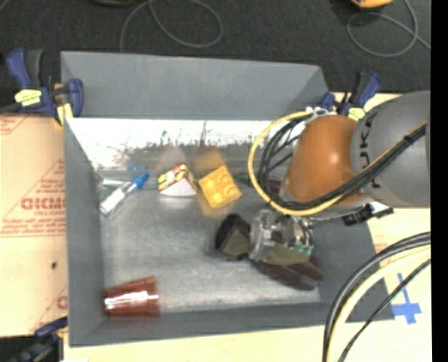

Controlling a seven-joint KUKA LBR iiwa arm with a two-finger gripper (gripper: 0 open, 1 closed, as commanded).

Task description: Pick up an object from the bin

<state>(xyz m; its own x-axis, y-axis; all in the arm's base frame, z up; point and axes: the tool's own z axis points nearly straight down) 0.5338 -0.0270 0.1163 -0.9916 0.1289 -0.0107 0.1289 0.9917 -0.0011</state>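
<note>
My gripper (272,234) hangs low at the bin's right side, under the orange cover. It sits right over a dark, olive-black lump (233,236) and a dark brown flat thing (293,271) that stretches toward the front right corner. Whether it touches either of them I cannot tell. A yellow toy brick (219,186) lies just behind and to the left of the gripper, apart from it.
A small yellow, red and white packet (176,182) lies beside the brick near the back wall. A clear tube with a blue cap (124,192) rests at the back left. A red-brown cup (132,295) lies on its side in the front left corner.
</note>
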